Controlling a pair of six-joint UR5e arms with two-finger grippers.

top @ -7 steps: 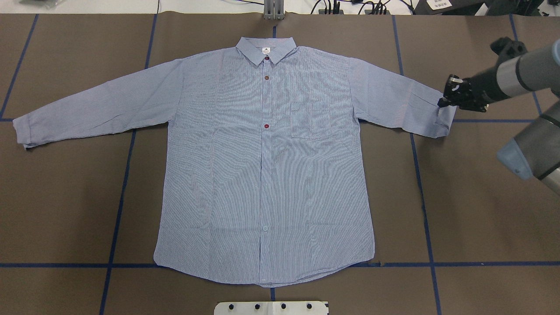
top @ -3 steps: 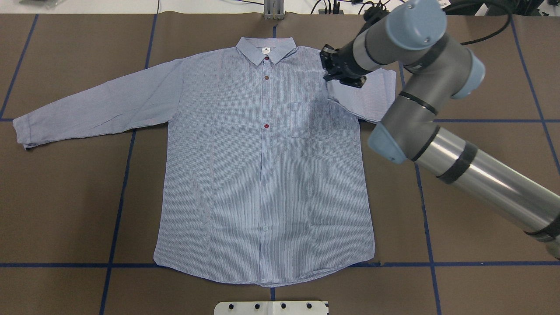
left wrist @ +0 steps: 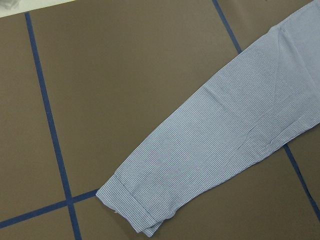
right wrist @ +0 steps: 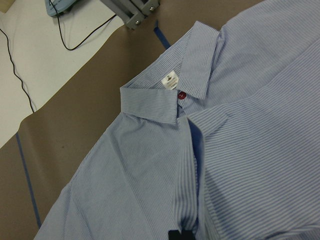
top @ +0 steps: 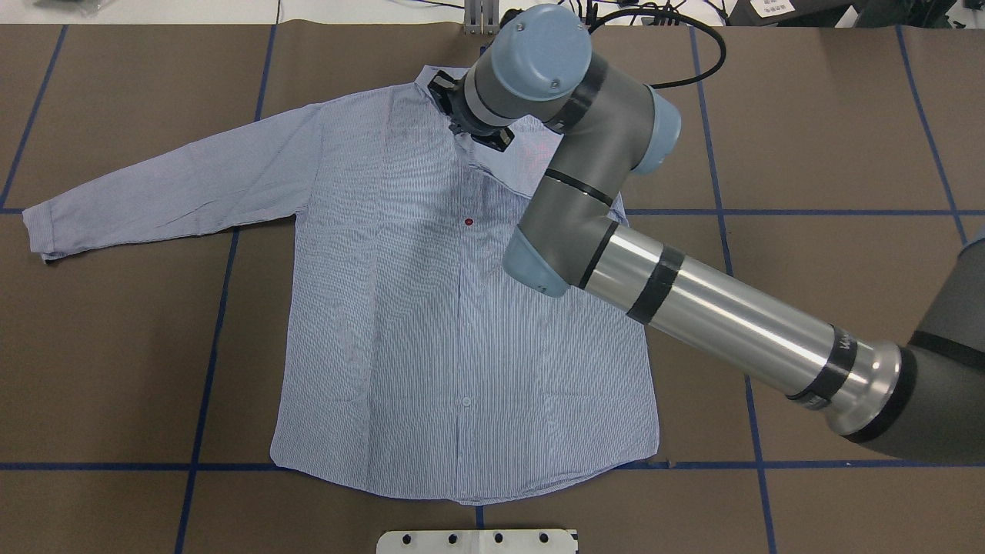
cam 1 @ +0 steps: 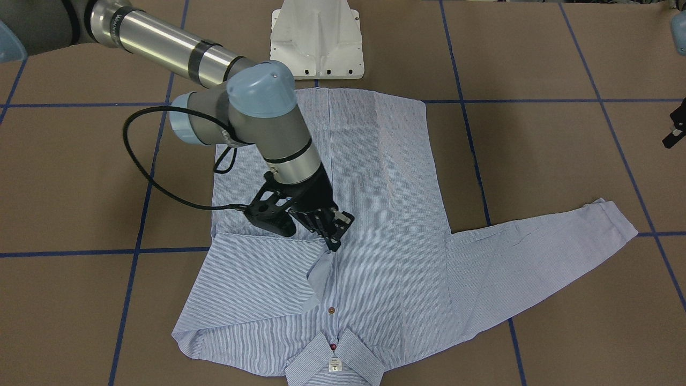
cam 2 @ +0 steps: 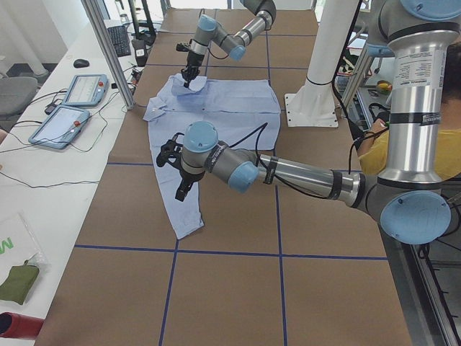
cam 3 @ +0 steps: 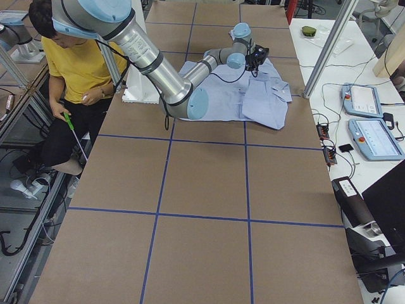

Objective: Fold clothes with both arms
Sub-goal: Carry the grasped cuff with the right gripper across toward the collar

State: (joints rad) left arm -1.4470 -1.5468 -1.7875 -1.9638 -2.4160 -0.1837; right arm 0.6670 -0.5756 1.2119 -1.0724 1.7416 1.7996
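**Cuff held over the button line, just short of the collar**

Our right gripper [cam 1: 333, 242] pinches the cuff [cam 1: 320, 268] of the folded sleeve [cam 1: 257, 273], clamped tight on the cloth, over the button line [cam 1: 331, 310] a short way from the collar [cam 1: 359, 356] toward the hem. That sleeve's long axis runs sideways across the chest from beside the collar. The shirt [top: 400, 323] lies flat, front up, on the brown table cover [top: 846, 115]. It is thin, limp, fine-striped fabric that creases softly. The outstretched sleeve [top: 169, 188] slants away from the collar towards our left gripper [cam 2: 181, 192], the nearer one for it. That gripper is spread.
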